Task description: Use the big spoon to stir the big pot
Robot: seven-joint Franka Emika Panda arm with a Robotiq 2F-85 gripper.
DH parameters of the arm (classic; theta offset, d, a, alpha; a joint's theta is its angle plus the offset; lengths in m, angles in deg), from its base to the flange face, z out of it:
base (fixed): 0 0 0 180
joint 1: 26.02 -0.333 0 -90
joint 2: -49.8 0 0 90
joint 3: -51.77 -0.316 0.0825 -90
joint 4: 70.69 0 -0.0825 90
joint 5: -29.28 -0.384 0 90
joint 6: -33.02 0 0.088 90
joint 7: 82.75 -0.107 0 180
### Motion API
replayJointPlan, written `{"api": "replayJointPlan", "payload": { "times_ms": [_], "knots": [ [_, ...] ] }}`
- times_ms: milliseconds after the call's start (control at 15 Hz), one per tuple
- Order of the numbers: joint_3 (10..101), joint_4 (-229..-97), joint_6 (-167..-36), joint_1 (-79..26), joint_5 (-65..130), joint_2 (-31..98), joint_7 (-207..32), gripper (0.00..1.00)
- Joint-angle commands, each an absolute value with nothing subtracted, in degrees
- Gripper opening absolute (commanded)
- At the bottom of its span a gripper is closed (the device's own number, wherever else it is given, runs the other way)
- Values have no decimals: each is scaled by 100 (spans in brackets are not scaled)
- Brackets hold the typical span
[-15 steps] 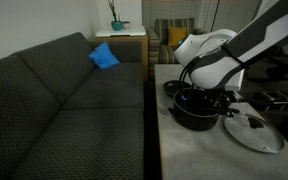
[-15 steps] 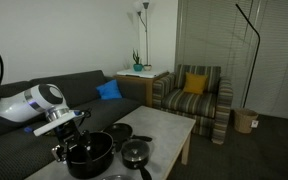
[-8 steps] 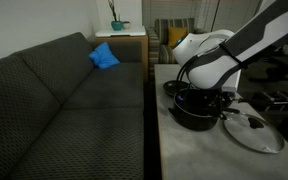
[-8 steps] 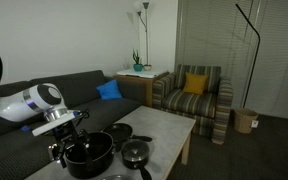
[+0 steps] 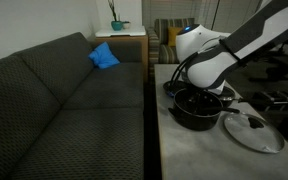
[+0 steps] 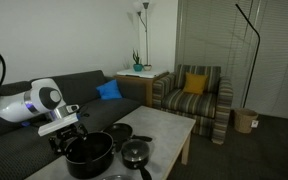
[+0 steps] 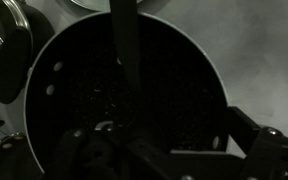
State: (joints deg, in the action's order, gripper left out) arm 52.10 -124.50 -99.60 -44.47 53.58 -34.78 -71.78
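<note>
The big pot (image 5: 195,110) is round, black and wide, and stands on the light table; it also shows in an exterior view (image 6: 89,155). In the wrist view the big pot (image 7: 184,70) fills the frame, dark inside. The big spoon (image 7: 124,60) shows as a long dark strip from the pot's far rim down toward my gripper (image 7: 174,145). My gripper (image 5: 202,92) hangs just above the pot's inside in both exterior views (image 6: 69,136). The jaws are lost in darkness, but they are open and do not grip the spoon.
A round glass lid (image 5: 252,132) lies beside the pot. Smaller black pans (image 6: 119,132) (image 6: 136,153) stand further along the table. A dark sofa (image 5: 64,110) with a blue cushion (image 5: 104,56) runs along the table's side. An armchair (image 6: 194,95) stands beyond the table.
My gripper and wrist have come down a little above the pot and shifted clearly sideways. The pot, lid and pans have not moved.
</note>
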Motion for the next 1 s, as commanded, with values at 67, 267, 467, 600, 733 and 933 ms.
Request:
{"api": "replayJointPlan", "payload": {
  "times_ms": [67,267,467,600,733,933],
  "knots": [
    [5401,-12436,-9896,-4565,5306,-3476,-7144,100],
    [5600,-12432,-9908,-4669,5347,-3476,-7461,100],
    [5690,-12422,-9808,-4712,5300,-3476,-7754,100],
    [5660,-12421,-9791,-4695,5258,-3476,-7853,100],
    [5612,-12435,-9931,-4667,5269,-3476,-7818,100],
    [5571,-12436,-9914,-4661,5280,-3475,-7681,100]
  ]
}}
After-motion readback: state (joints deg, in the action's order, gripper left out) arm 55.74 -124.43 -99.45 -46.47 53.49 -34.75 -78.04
